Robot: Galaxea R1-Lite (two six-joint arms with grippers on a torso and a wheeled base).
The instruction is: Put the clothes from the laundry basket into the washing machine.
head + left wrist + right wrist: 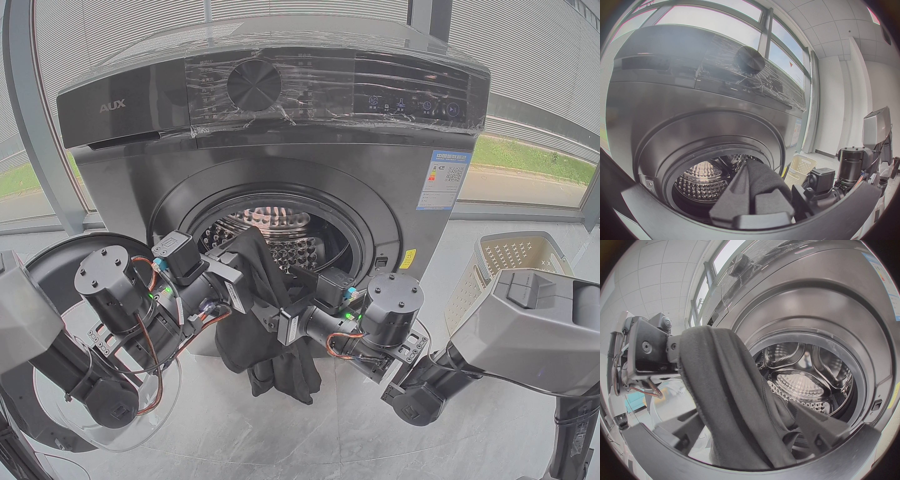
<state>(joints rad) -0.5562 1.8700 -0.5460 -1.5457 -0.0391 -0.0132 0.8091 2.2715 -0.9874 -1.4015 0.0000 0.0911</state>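
Washing machine (269, 169) is dark grey, front loader, with plastic wrap over its control panel. Its round door (50, 262) is swung open on the machine's left side, glass facing outward. Left gripper (240, 256) sits in front of the machine's opening, at the left part of the rim, and is pinched on the top fold of a black garment (262, 337). The left wrist view shows the fingers (737, 193) close together with black cloth (765, 178) bunched between and over them. The garment's top is level with the opening, right at the mouth of the steel drum (281, 231), and the rest hangs down the machine's front below the opening, not inside. Right gripper (275, 312) is in front of the machine's lower rim, lower than the left one. Its fingers (818, 427) are spread wide with the hanging garment (725, 380) passing between them, not clamped. The drum (800, 383) is lit inside. A cream perforated laundry basket (512, 250) stands on the floor by the machine's right side; its contents cannot be made out.
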